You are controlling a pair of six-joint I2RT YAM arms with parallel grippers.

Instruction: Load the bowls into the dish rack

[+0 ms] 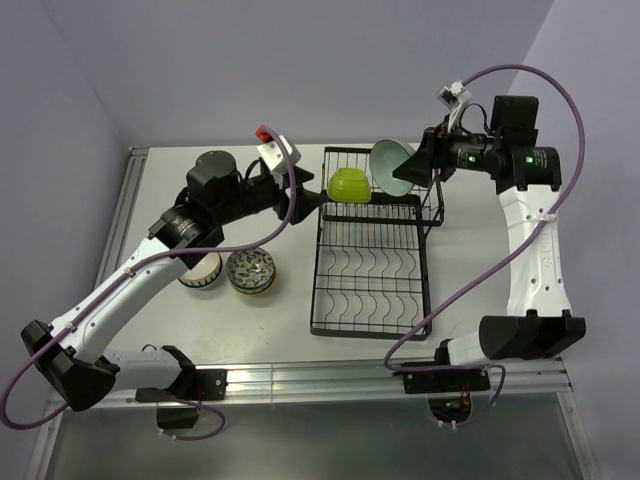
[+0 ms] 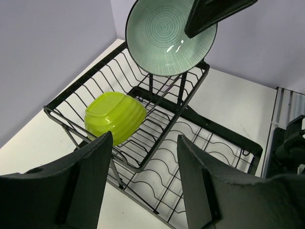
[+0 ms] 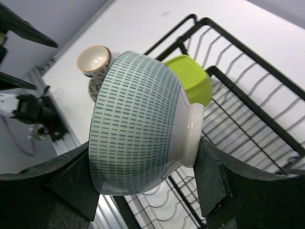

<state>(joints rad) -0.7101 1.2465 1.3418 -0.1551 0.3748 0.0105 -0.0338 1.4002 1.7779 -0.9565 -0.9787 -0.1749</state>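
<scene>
Right end effector (image 3: 143, 152) clamps mint dashed bowl (image 3: 138, 119); left end effector (image 2: 145, 143) open, empty.

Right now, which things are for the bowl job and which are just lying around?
For the job: dish rack, lime green bowl in its raised basket, mint bowl held above it, cream bowl and patterned bowl on the table.
Just there: purple cables, metal rail at the table's near edge.
</scene>
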